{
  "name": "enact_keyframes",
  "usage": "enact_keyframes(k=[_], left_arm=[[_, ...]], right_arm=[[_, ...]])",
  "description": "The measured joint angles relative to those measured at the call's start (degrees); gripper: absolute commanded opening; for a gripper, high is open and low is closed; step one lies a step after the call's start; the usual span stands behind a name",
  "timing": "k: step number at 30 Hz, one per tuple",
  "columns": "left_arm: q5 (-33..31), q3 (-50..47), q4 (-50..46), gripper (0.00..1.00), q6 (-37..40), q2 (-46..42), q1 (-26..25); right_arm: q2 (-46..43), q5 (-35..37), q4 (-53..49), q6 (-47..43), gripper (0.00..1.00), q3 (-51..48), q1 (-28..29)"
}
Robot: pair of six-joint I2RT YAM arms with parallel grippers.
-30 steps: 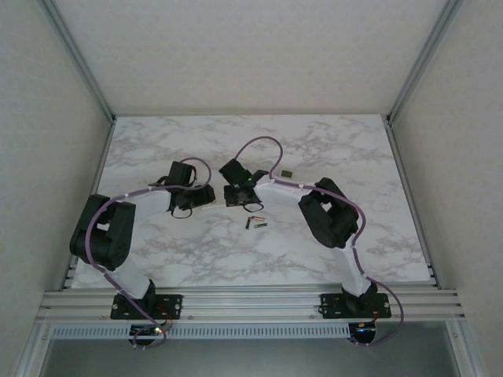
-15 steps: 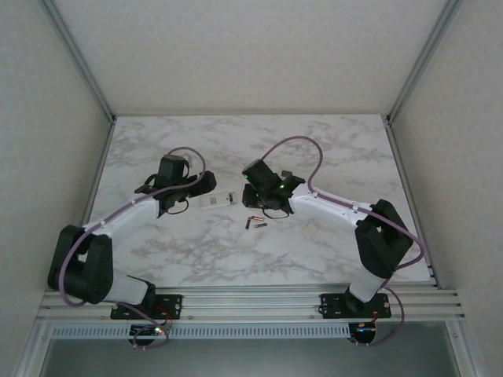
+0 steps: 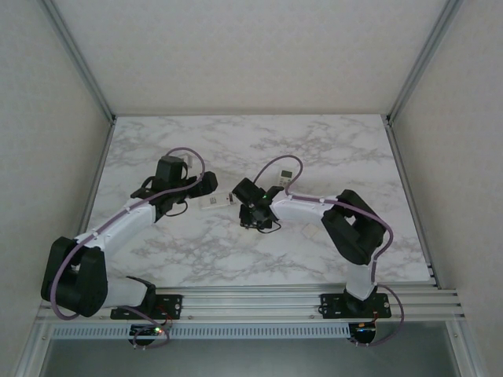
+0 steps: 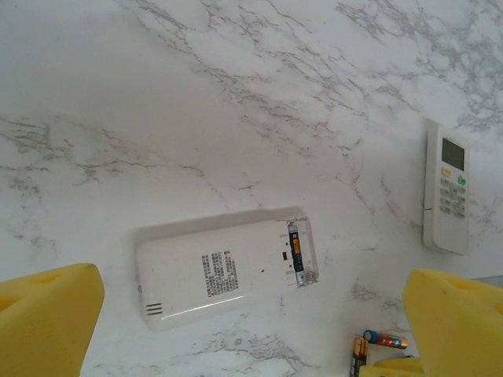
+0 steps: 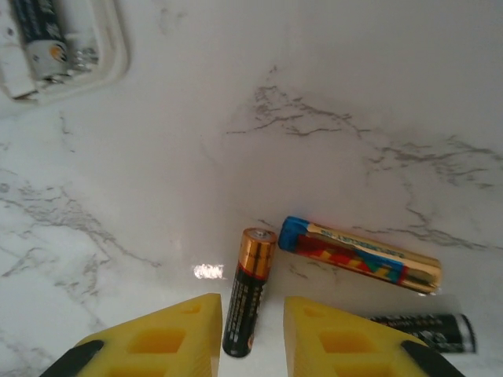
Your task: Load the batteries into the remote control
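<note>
Batteries [image 5: 250,290] lie loose near the remote control [image 4: 224,267], which already holds one cell [image 4: 295,255]. Right gripper [image 5: 251,338], fingers narrow and empty, straddles the black-gold one: centre it, close gently, lift level. Left gripper [image 4: 251,318] gapes wide above the remote control.

1. A remote control [image 4: 212,275] is laid face down on the desk [image 4: 157,94], with one battery [image 4: 296,259] seated in its open compartment.
2. A second remote [image 4: 446,187] is laid face up behind and to the right of it, well apart.
3. Three loose batteries [image 5: 361,258] are laid near the compartment end, in front and to the right; one of these batteries [image 5: 250,283] is flanked by the fingers [image 5: 173,338] of the right hand [image 5: 251,314].
4. The left hand [image 4: 250,275] is poised above the first remote.
</note>
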Motion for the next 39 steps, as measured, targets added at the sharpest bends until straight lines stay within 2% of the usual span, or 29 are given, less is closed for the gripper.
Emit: enact_keyframes(k=[4,9,20,27,31,34,39], left_arm=[[0.00,-0.04,-0.09,0.99,0.00,0.02,0.00],[-0.02,-0.04,-0.09,0.99,0.02,0.22,0.00],[-0.15,-1.40,0.57,0.99,-1.25,2.19,-0.04],[-1.11,-2.60,0.26,0.82,-2.64,6.97,-0.04],[-1.92,-2.51,0.11,0.84,-2.67,9.31,-0.04],[-3.30,-1.42,-0.02,0.84,-2.78,12.28,-0.04],[-8.00,-1.53,0.39,0.86,-4.02,15.34,0.09]], right_arm=[[0.52,-0.09,0.33,0.44,0.14,0.42,0.50],[0.61,0.46,0.24,0.33,0.08,0.81,0.55],[-2.47,4.61,-0.85,-6.71,0.07,7.26,-0.81],[1.55,5.38,1.38,-11.23,0.07,16.52,-4.26],[5.97,5.11,1.97,-12.28,0.10,19.23,-4.61],[7.91,3.61,1.66,-12.48,0.16,19.26,-4.61],[6.19,1.05,2.80,-11.45,0.23,15.08,-4.61]])
